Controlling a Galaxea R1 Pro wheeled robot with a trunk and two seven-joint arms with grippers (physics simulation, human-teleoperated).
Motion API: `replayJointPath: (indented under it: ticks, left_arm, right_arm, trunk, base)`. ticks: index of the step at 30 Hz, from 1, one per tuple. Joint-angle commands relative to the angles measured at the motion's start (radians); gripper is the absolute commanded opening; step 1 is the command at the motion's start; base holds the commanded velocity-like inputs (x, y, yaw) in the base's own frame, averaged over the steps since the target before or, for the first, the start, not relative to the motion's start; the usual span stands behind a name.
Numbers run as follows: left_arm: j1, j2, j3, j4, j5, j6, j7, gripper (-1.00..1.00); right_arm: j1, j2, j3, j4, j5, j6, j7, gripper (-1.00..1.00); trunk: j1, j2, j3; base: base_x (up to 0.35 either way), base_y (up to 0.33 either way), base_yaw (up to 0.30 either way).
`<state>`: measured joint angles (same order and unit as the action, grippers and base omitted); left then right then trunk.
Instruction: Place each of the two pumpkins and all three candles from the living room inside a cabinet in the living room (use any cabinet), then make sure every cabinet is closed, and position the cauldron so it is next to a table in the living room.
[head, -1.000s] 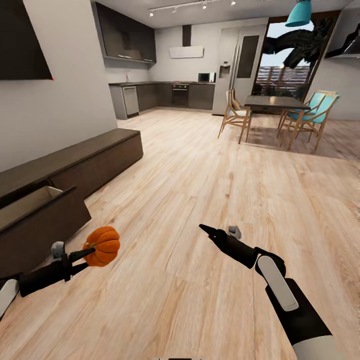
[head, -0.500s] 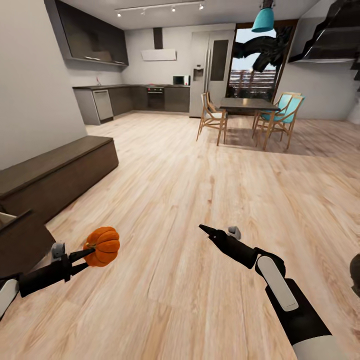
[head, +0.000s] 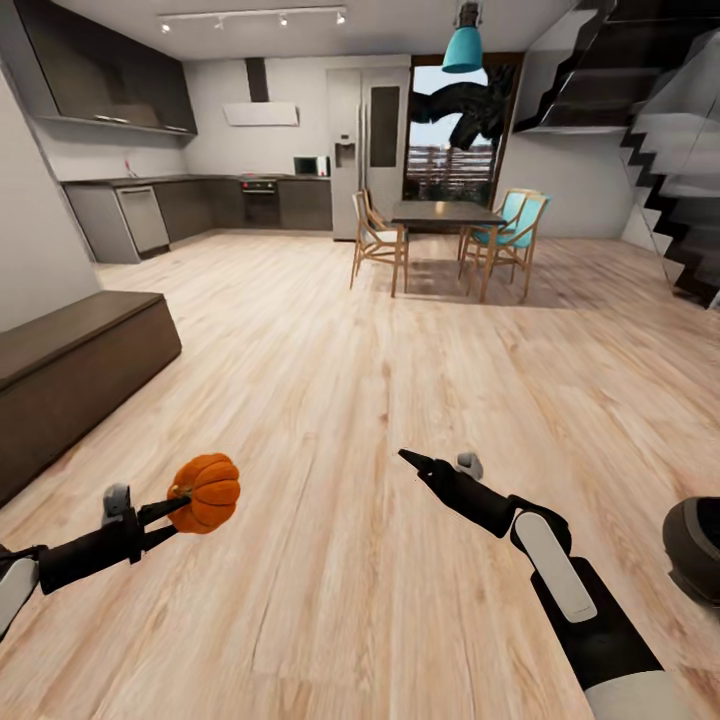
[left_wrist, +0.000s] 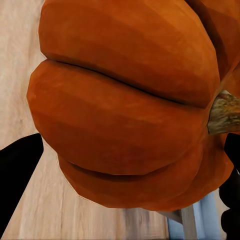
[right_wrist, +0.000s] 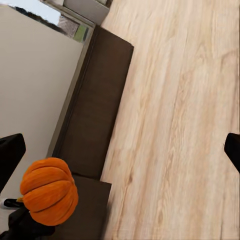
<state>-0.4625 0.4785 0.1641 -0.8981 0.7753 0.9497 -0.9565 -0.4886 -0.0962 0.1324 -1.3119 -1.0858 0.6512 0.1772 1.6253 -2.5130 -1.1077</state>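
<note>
A bright-orange ribbed pumpkin (head: 207, 491) hangs above the wood floor at the lower left, with my left gripper (head: 185, 510) shut on it. In the left wrist view the pumpkin (left_wrist: 130, 105) sits between two black fingers (left_wrist: 17, 175), its stem to one side. My right gripper (head: 408, 458) is held out over the floor at the centre; in the right wrist view its fingers (right_wrist: 10, 155) stand wide apart, open and holding nothing. The long dark-brown cabinet (head: 70, 365) runs along the left wall. The same cabinet (right_wrist: 100, 110) and pumpkin (right_wrist: 49, 191) show in the right wrist view.
A dark grey rounded thing (head: 695, 548) is cut off by the right edge; I cannot tell what it is. A dining table (head: 445, 213) with chairs stands far ahead, the kitchen counters (head: 190, 205) at the back left, and stairs (head: 670, 150) at the right.
The camera has turned right: the cabinet and its open drawer slid off to the left, stairs and the dark rounded thing came in at right. Both arms keep their pose.
</note>
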Motion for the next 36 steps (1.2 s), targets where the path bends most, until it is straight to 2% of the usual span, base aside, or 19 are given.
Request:
replayJointPath:
  ticks: [1, 5, 11, 36]
  left_arm:
    - [0.0, 0.0, 0.002, -0.001, 0.01, 0.009, -0.002, -1.0]
    - [0.0, 0.0, 0.002, -0.001, 0.01, 0.009, -0.002, -1.0]
    - [0.0, -0.002, 0.001, -0.001, 0.01, 0.009, 0.001, -1.0]
    - [0.0, -0.003, 0.001, -0.001, 0.009, 0.009, 0.003, -1.0]
  right_arm:
    - [-0.001, 0.0, -0.005, 0.0, 0.0, 0.002, 0.002, 1.0]
    - [-0.001, 0.0, -0.036, 0.001, 0.0, 0.004, 0.002, 1.0]
    - [-0.001, 0.0, -0.04, 0.0, 0.001, 0.004, 0.002, 1.0]
    - [-0.001, 0.0, -0.042, -0.001, 0.002, 0.004, 0.002, 1.0]
  trunk:
    - [0.0, 0.0, 0.0]
    - [0.0, 0.0, 0.002]
    - [0.0, 0.0, 0.006]
    - [0.0, 0.0, 0.006]
  base:
    - [0.324, 0.0, -0.272]
    - [0.325, 0.0, -0.273]
    - [0.333, 0.0, -0.231]
    - [0.335, 0.0, -0.007]
